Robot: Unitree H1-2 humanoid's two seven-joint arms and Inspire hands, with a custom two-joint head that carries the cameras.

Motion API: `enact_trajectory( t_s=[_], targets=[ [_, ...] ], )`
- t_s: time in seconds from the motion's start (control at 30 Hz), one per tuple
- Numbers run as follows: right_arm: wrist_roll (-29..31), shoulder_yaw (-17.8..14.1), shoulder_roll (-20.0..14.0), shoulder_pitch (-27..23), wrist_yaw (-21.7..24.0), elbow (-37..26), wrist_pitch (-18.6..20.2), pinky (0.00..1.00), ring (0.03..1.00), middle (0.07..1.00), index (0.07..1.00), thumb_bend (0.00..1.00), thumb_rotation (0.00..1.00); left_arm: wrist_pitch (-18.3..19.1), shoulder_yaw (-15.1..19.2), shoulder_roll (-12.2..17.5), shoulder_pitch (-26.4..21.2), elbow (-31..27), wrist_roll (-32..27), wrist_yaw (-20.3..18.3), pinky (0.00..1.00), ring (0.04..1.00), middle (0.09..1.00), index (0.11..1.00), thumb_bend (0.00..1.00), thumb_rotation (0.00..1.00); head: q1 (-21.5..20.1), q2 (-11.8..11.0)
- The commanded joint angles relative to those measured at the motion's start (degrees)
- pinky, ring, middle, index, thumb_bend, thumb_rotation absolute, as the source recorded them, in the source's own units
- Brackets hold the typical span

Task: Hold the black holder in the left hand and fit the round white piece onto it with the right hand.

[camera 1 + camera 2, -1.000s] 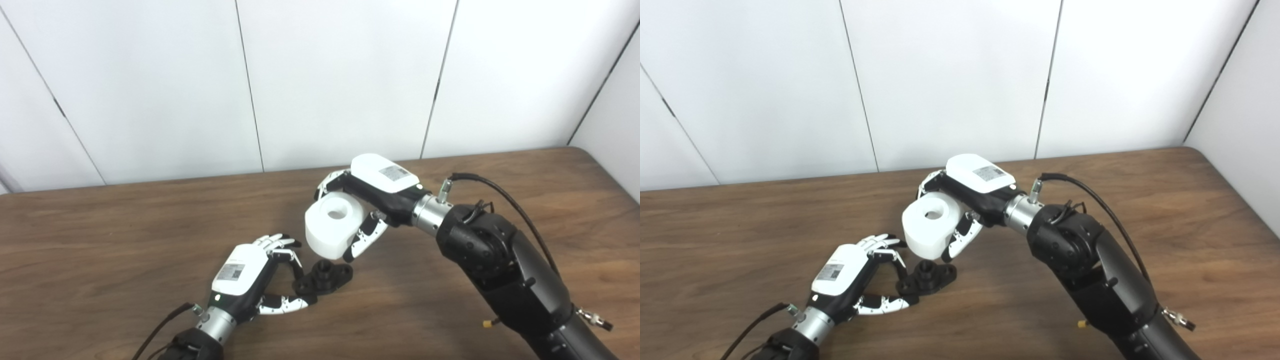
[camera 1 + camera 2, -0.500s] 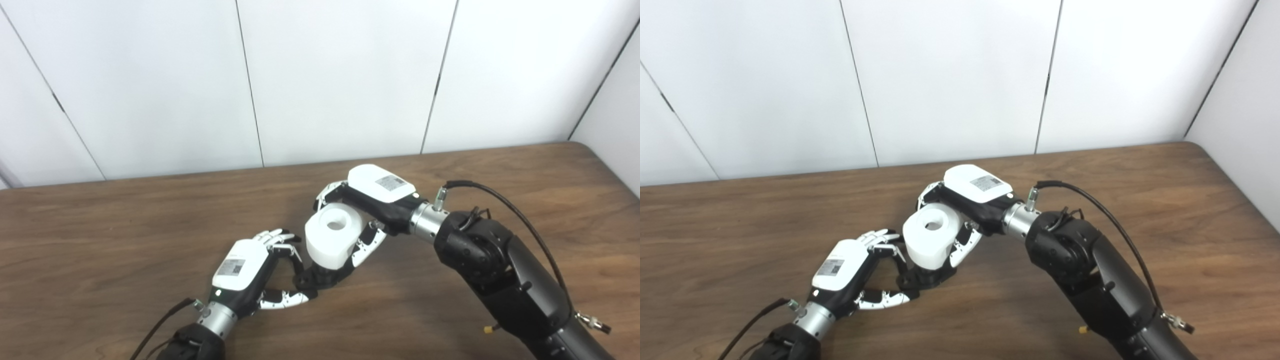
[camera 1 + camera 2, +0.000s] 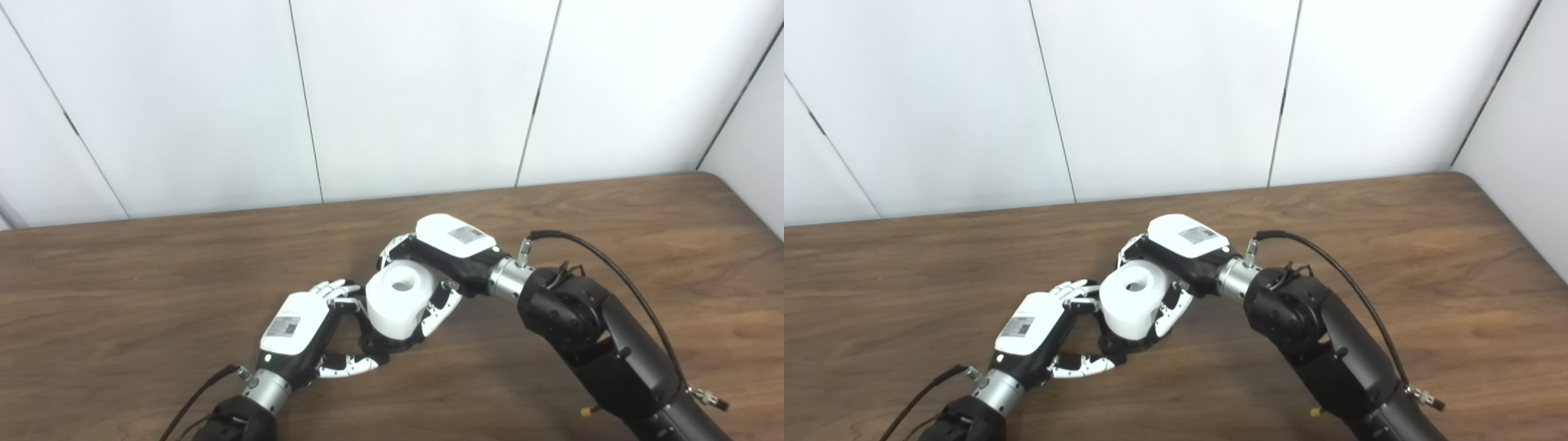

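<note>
Nearest the camera, the left arm is coming in from the bottom edge, a dark cable (image 3: 196,398) trailing beside its wrist. The left hand (image 3: 298,327) is lying low over the wooden table (image 3: 122,294), its white back turned up and its fingers (image 3: 335,288) and thumb curling around the black holder (image 3: 383,344). The thumb is reaching along the near side of the holder and the fingers are bending over its far side, so the hand is gripping it. Only the holder's dark base is showing, sitting on the table under the white piece.

Just beyond, the round white piece (image 3: 396,298) is sitting directly on top of the holder, upright, with its round central hole facing up. Whether it is pressed fully home cannot be told, because the join is hidden by the piece itself and by the fingers around it.

The right hand (image 3: 444,257) is wrapping this piece from the far right side, its thumb pressing against the near right wall and its fingers hooking over the far edge, so it is clasping the piece. Its arm is sloping down to the lower right corner, a black cable (image 3: 606,269) arching over the forearm.

Farthest back, white wall panels (image 3: 416,92) are standing behind the table's rear edge.
</note>
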Motion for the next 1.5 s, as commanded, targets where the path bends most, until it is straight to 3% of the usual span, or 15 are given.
enact_trajectory(
  t_s=[0.0, 0.6, 1.47],
  targets=[
    [-1.1, 0.5, 0.0, -1.7, -0.7, 0.0, -1.5, 0.56, 0.681, 0.718, 0.481, 0.52, 0.13, 2.1, -2.7, 0.8, 3.2, 2.4, 2.8, -5.5, 0.89, 0.880, 0.812, 0.484, 0.52, 0.06, 0.0, 0.2],
    [-2.0, 2.3, -2.3, -1.9, 0.2, 1.8, -3.2, 0.56, 0.690, 0.722, 0.481, 0.52, 0.13, 3.1, -3.0, 0.5, 2.9, 2.1, 2.8, -5.8, 0.89, 0.883, 0.815, 0.484, 0.52, 0.06, 0.4, 0.7],
    [-0.1, 0.9, -5.7, -2.0, 4.3, -1.8, -2.9, 0.53, 0.646, 0.711, 0.482, 0.52, 0.13, 4.2, -3.5, 0.7, 3.1, 1.2, 2.5, -6.3, 0.89, 0.883, 0.821, 0.484, 0.52, 0.06, 0.0, 2.3]
  ],
)
